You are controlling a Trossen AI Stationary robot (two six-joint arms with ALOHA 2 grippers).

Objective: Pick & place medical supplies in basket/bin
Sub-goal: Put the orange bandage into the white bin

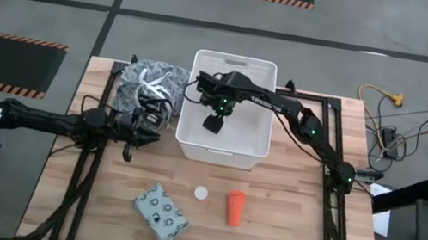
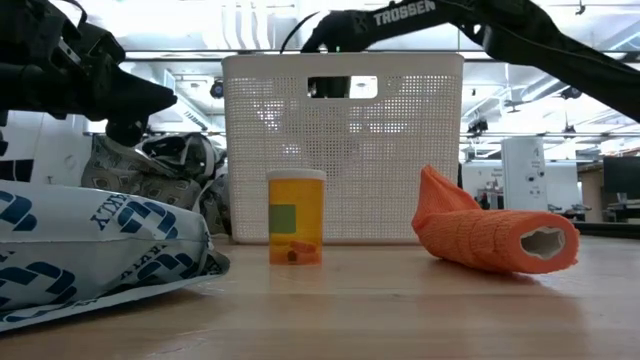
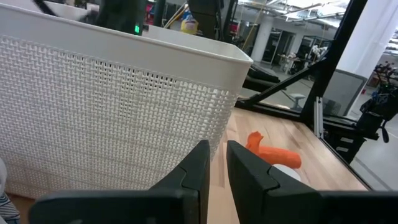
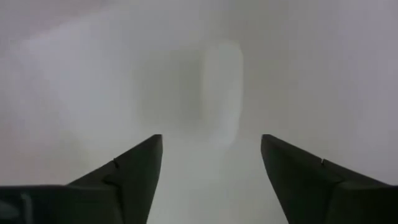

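The white ribbed bin (image 1: 223,143) stands at the table's far middle. My right gripper (image 1: 213,123) is inside it, pointing down, open (image 4: 211,168) and holding nothing. A blurred pale cylinder-like shape (image 4: 221,87) shows ahead of its fingers. My left gripper (image 1: 139,130) hovers just left of the bin, its fingers (image 3: 202,165) nearly together and empty. Near the front edge rest a dotted grey-blue packet (image 1: 161,213), an orange bottle with a white cap (image 2: 296,217) that stands upright (image 1: 201,193), and an orange roll (image 1: 234,208) that lies on its side (image 2: 495,238).
A grey patterned cloth bundle with white straps (image 1: 150,83) lies at the bin's left, behind my left gripper. Black frame rails run along both table sides (image 1: 330,209). Bare wood shows between the bin and the three front items (image 1: 214,172).
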